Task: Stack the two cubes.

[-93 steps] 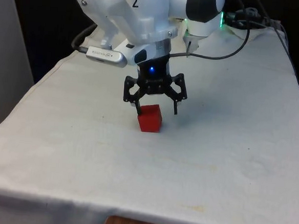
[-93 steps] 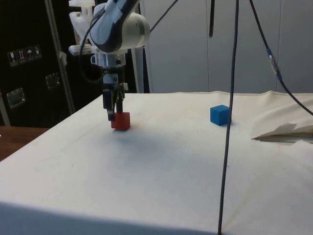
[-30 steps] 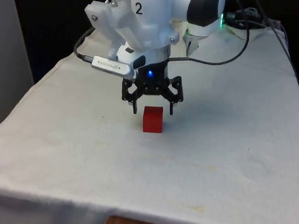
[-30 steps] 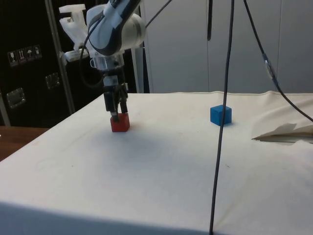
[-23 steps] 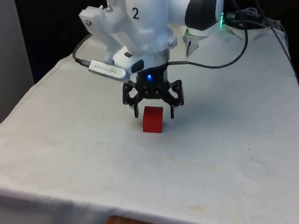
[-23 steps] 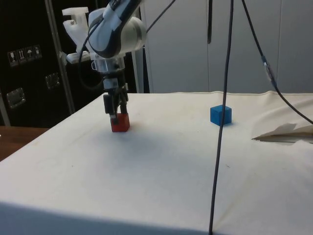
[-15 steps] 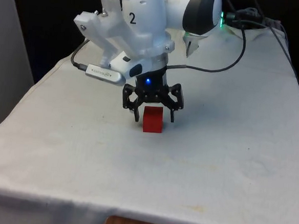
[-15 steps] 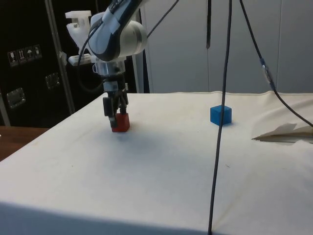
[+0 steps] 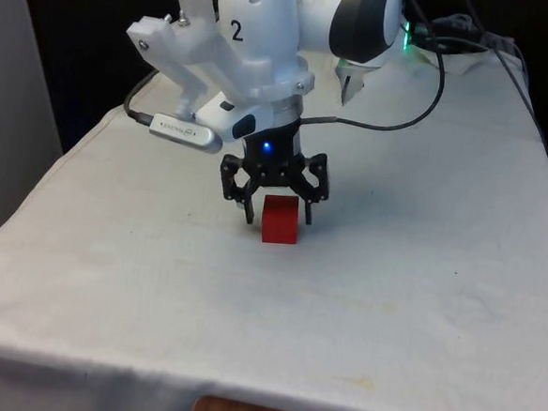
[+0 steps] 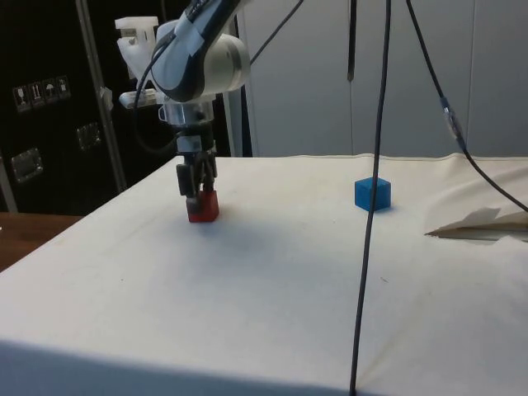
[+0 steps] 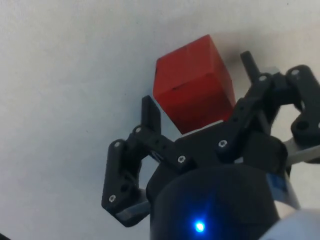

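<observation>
A red cube rests on the white cloth near the middle of the table, also seen as the red cube and the red cube. My gripper is open and lowered over it, one finger on each side, with small gaps showing. From the side the gripper reaches down to the cube's top half. In the wrist view the fingers flank the cube without pressing it. A blue cube sits alone on the cloth, well away from the gripper.
A dark cable hangs down in front of the side camera. Crumpled cloth lies at the side view's right. Cables trail over the table's far end. The table's front edge is close to the front camera.
The gripper has turned and come down, so its fingers now straddle the red cube instead of hovering behind it. The red cube shifted slightly and sits squarer. The blue cube stayed put.
</observation>
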Controlling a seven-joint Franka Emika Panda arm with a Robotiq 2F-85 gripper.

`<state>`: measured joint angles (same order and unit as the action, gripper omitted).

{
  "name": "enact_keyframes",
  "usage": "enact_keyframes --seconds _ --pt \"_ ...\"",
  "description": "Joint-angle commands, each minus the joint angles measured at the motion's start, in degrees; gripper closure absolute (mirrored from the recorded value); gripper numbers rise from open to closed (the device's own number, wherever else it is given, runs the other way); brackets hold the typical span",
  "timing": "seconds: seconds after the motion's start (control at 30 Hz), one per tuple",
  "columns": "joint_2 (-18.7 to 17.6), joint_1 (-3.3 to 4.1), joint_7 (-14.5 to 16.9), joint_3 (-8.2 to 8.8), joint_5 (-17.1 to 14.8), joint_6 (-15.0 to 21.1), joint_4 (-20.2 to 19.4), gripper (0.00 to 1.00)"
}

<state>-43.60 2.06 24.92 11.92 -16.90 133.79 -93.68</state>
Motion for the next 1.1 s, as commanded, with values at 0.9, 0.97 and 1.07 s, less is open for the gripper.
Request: enact_keyframes --seconds 0.9,0.97,1.07 --pt "4.18 0.06 0.4 1.2 0.29 -3.84 -0.57 1.0" --pt "4.76 0.11 0.4 1.43 0.4 -4.58 -0.57 1.0" --pt "5.79 0.11 0.34 1.78 0.57 -5.9 -0.52 1.0"
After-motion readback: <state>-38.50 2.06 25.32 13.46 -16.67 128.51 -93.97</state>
